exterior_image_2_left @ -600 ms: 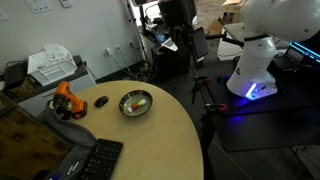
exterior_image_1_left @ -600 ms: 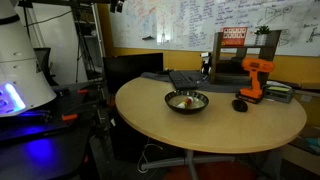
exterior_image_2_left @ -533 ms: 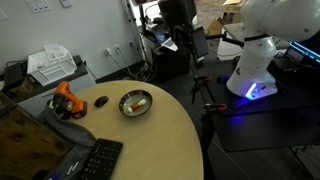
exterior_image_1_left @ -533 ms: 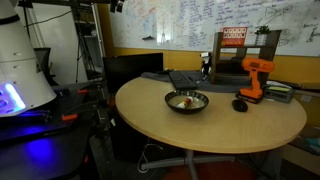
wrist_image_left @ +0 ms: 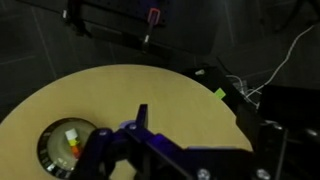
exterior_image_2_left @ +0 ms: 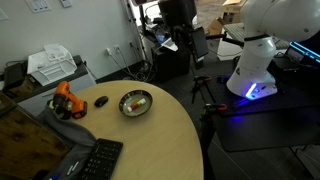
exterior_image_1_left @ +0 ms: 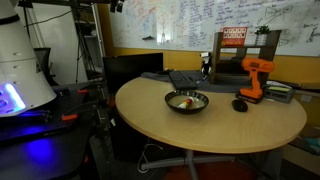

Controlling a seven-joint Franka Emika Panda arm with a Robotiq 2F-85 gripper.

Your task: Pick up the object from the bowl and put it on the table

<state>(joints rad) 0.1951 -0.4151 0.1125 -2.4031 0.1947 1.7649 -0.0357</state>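
**Tool state.** In the wrist view the gripper (wrist_image_left: 203, 125) enters from the bottom edge, dark and lit blue-violet. One finger (wrist_image_left: 140, 118) stands left of centre, and the opposite finger shows near the right edge. The jaws stand wide apart. Nothing lies between them except bare tabletop. The gripper holds nothing and touches nothing.

**Task items.** The bowl (wrist_image_left: 45, 150) lies to the lower left of the gripper in the wrist view, clear of the left finger. It rests on the table (wrist_image_left: 170, 95). The object (wrist_image_left: 72, 140) lies inside the bowl as a small pale lump with a touch of red. It is well apart from both fingers.

**Exterior views.** The gripper shows at the top edge of the first exterior view and at the top, right of centre, in the second, well higher than the bowl. Both exterior views show the bowl (exterior_image_1_left: 203, 98) (exterior_image_2_left: 124, 104) upright on the table (exterior_image_1_left: 200, 130) (exterior_image_2_left: 150, 140), with the object (exterior_image_1_left: 183, 99) (exterior_image_2_left: 136, 102) inside it. An orange drill (exterior_image_1_left: 254, 78) (exterior_image_2_left: 66, 100) and a black mouse (exterior_image_1_left: 240, 104) (exterior_image_2_left: 101, 101) rest on the same tabletop. The mouse lies between the drill and the bowl, touching neither. A keyboard (exterior_image_2_left: 95, 160) lies at the table edge in an exterior view.
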